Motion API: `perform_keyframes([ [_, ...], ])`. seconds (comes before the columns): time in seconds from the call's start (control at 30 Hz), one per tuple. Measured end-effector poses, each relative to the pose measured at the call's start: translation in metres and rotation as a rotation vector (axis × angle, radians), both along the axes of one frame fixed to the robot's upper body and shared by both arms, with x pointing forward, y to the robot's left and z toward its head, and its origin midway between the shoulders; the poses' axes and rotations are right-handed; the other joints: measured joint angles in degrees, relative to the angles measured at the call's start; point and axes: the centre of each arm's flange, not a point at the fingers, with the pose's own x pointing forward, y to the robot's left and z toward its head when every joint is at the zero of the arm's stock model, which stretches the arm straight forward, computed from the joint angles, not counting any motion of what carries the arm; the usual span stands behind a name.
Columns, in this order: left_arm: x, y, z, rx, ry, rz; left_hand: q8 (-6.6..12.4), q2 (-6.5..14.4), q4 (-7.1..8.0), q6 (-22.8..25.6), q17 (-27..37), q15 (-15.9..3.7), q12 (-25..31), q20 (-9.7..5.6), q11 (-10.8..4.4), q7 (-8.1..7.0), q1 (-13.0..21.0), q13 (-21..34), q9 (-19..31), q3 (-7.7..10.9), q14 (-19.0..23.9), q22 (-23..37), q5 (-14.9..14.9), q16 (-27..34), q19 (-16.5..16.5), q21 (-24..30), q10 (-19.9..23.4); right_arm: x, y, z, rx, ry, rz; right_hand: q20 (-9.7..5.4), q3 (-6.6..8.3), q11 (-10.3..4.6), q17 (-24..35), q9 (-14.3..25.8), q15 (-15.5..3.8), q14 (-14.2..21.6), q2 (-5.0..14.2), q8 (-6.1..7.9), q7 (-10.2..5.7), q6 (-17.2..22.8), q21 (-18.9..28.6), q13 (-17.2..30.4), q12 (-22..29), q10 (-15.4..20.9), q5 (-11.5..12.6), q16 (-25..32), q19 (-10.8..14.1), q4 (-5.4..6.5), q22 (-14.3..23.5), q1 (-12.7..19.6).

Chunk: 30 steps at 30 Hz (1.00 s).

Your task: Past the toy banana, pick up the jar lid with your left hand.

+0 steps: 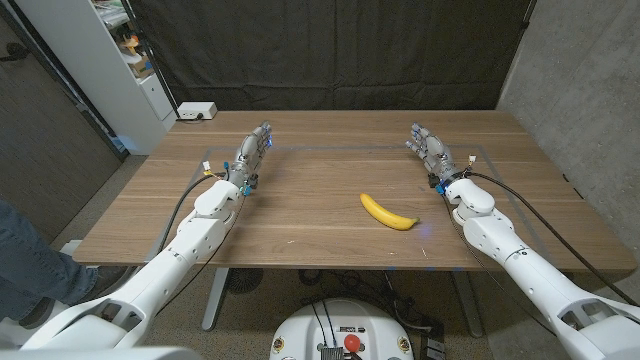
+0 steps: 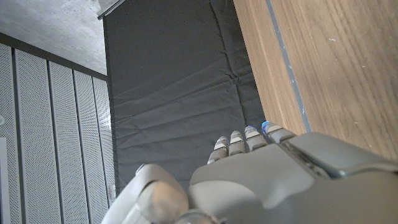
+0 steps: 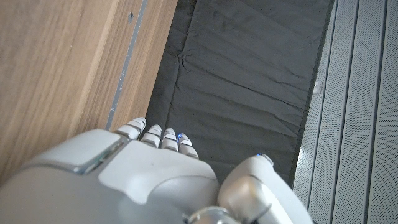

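On the wooden surface point(image 1: 300, 215), a yellow toy banana point(image 1: 388, 211) lies nearest the robot, between the two hands and closer to the right one. It is curved, with a dark tip, and rests on its side, well apart from both hands.

Further out, the left hand point(image 1: 252, 157) sits near the far left part of the surface, fingers extended and close together, pointing away from the robot; it holds nothing. The right hand point(image 1: 428, 149) mirrors it on the far right, fingers likewise stretched out and empty. From each wrist camera, the fingertips of that hand reach toward the far edge of the surface, with a black curtain point(image 1: 330, 50) beyond.

No jar lid can be seen anywhere: not beyond the banana, nor beside either hand. Its place and its look therefore cannot be told from these pictures.

As a judgement only: a jar lid is usually light, stiff and thin, lying low against the surface, with a smooth top that may slip. Pinching it across the rim, thumb on one edge and fingers on the opposite edge, would likely be the surest hold, since its flatness leaves little to grip from above.

Past the curtain's left end stand a white shelf and a small white box point(image 1: 196, 111) at the far edge.
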Motion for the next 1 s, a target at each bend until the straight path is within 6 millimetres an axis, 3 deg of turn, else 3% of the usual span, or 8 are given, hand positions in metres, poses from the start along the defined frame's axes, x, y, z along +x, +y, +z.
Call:
perform_keyframes([
  [1.0, -0.002, 0.006, 0.011, -0.009, -0.027, -0.001, 0.0, 0.62, -0.24, 0.0, 0.03, 0.0, 0.0, 0.19, 0.29, -0.01, 0.62, -0.01, -0.01, 0.24, 0.01, -0.01, 0.0, 0.0, -0.19, 0.0, 0.31, 0.004, -0.001, 0.004, -0.018, -0.003, -0.012, 0.0, 0.0, -0.01, -0.01, -0.02, -0.01, 0.0, 0.0, 0.0, -0.02, -0.04, 0.0, -0.01, 0.0, -0.01, 0.0, 0.0, -0.02, 0.0, -0.01, 0.0],
])
